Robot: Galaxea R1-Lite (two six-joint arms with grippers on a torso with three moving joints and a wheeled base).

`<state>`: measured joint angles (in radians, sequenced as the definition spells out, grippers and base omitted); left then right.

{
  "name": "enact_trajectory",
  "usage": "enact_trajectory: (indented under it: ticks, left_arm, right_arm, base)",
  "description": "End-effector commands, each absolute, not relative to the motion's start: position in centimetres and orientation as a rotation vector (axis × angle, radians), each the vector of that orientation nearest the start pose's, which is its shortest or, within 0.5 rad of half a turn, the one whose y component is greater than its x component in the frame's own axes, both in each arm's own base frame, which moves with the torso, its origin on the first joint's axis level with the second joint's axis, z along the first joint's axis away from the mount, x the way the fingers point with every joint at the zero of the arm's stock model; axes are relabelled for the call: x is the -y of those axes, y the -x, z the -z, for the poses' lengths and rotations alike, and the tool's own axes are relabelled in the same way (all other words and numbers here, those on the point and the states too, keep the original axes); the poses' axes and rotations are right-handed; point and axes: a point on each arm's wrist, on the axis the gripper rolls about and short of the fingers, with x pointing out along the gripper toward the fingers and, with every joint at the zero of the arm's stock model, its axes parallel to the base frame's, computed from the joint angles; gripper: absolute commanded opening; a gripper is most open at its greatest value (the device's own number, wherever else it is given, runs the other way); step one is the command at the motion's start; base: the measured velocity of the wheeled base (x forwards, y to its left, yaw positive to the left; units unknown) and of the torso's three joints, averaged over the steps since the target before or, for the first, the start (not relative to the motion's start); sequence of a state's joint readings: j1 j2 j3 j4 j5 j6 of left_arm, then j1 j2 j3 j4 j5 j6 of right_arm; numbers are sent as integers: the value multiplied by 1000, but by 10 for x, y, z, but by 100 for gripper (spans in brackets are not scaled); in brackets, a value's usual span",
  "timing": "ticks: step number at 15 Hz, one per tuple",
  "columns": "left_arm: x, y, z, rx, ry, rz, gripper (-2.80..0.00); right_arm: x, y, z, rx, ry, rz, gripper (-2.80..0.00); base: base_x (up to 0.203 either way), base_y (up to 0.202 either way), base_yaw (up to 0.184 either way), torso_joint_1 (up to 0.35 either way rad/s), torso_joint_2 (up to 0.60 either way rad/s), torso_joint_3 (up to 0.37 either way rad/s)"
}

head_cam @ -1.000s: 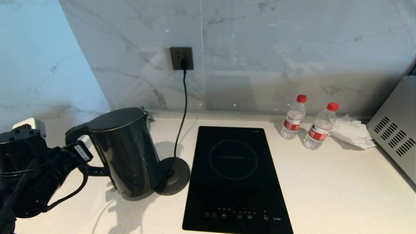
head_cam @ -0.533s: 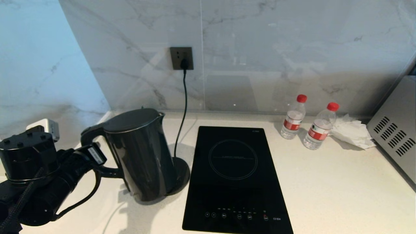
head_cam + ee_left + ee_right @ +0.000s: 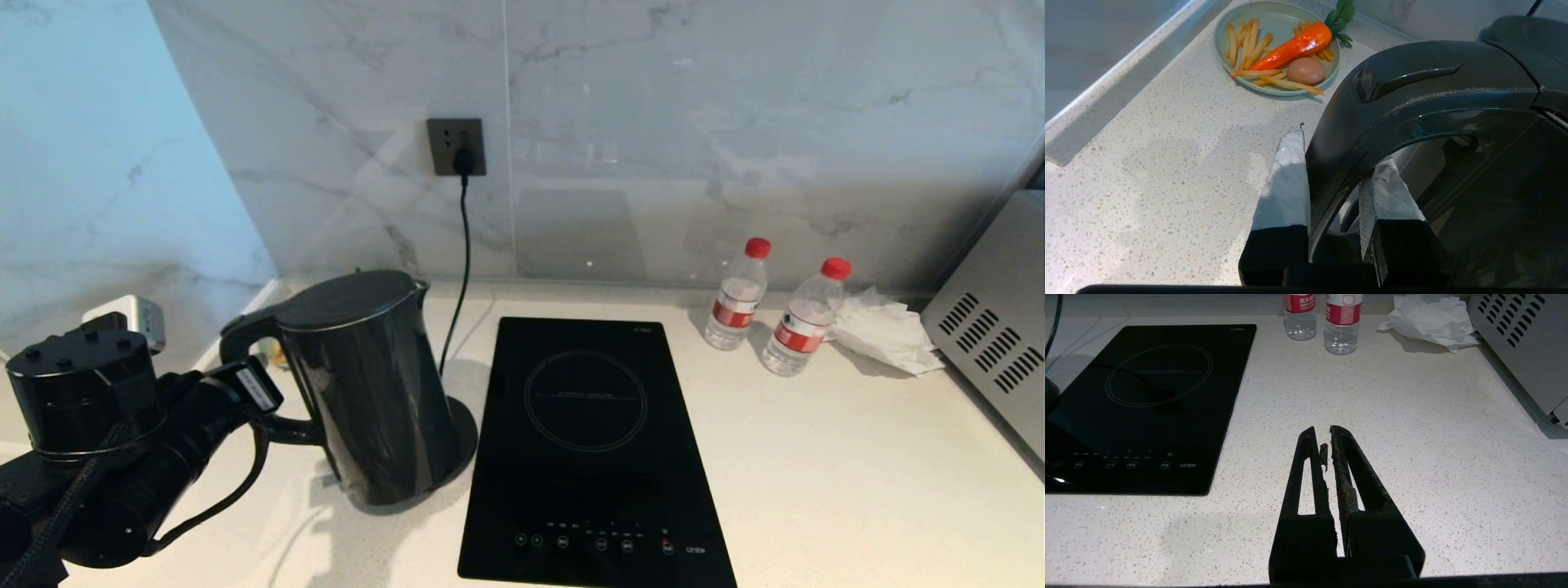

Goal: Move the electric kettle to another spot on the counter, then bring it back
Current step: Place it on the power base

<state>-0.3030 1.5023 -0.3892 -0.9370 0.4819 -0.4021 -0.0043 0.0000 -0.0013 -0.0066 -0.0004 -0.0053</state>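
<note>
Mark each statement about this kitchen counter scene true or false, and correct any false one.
1. The left gripper is clamped on the electric kettle handle. True.
2. Both water bottles have blue caps. False: the caps are red.
3. A cord is plugged into the wall socket. True.
4. The plate holds only an egg. False: it also holds a carrot and fries.
5. The right gripper holds a bottle. False: it is shut, empty, above the counter.

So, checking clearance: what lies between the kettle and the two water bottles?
Only the black induction hob, flat on the counter, lies between the electric kettle and the bottles, per the head view.
</note>
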Motion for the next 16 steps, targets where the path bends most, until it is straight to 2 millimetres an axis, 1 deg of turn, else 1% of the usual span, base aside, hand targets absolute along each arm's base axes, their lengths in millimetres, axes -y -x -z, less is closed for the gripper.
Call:
enact_trajectory:
  ticks: [1, 3, 5, 14, 16]
  left_arm:
    - [59, -220, -158, -124, 335, -209, -280]
    - [62, -222, -155, -137, 330, -199, -280]
    - [66, -229, -154, -142, 332, -195, -280]
    - [76, -247, -145, -169, 319, -193, -280]
    - [79, -246, -144, -174, 318, -185, -280]
  right_arm:
    - [0, 23, -77, 8, 6, 5, -280]
    - [0, 23, -77, 8, 6, 5, -280]
    - [0, 23, -76, 7, 6, 5, -280]
    - [0, 23, -76, 7, 6, 3, -280]
    - [0, 23, -76, 8, 6, 5, -280]
  base:
    - [0, 0, 0, 0, 0, 0]
    - [0, 0, 0, 0, 0, 0]
    - [0, 0, 0, 0, 0, 0]
    - [0, 0, 0, 0, 0, 0]
    - [0, 0, 0, 0, 0, 0]
